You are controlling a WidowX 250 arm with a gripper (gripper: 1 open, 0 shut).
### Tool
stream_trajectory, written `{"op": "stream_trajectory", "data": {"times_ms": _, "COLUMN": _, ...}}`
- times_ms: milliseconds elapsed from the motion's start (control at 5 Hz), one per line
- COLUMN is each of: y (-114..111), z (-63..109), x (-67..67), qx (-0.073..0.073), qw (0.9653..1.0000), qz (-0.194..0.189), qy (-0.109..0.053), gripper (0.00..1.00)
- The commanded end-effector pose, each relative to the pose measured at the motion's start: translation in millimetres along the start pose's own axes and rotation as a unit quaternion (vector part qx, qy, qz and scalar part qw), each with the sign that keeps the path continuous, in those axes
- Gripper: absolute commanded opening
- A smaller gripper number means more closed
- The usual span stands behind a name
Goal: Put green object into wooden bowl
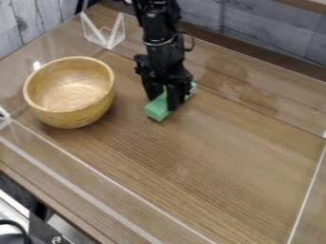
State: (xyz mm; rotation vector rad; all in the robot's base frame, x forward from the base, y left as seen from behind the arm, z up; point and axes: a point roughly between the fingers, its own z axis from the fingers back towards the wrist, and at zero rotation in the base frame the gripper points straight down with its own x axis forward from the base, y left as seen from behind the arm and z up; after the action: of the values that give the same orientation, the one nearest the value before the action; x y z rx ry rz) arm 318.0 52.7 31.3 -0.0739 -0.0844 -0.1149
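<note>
1. A green block (158, 110) lies on the wooden tabletop (192, 176) — directly beneath the black robot gripper (159, 93), its near end showing below the fingers.
2. The gripper's jaws are drawn narrow over the block; whether they grip it cannot be told.
3. The round wooden bowl (71, 92) sits apart — left of both in the camera view.
</note>
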Motion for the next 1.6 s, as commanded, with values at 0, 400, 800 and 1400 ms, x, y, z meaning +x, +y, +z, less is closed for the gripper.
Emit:
{"op": "stream_trajectory", "data": {"times_ms": 0, "y": -4.8, "z": 5.4, "x": 10.9, "qx": 0.0, "qw": 0.9998, "qz": -0.005, "qy": -0.018, "gripper": 0.0}}
{"op": "stream_trajectory", "data": {"times_ms": 400, "y": -2.3, "z": 19.4, "x": 5.3, "qx": -0.013, "qw": 0.9991, "qz": -0.038, "qy": -0.014, "gripper": 0.0}}
{"op": "stream_trajectory", "data": {"times_ms": 800, "y": 22.1, "z": 49.9, "x": 13.4, "qx": -0.012, "qw": 0.9994, "qz": 0.008, "qy": -0.032, "gripper": 0.0}}
{"op": "stream_trajectory", "data": {"times_ms": 1400, "y": 38.4, "z": 105.0, "x": -3.4, "qx": 0.001, "qw": 0.995, "qz": 0.073, "qy": -0.068, "gripper": 0.0}}
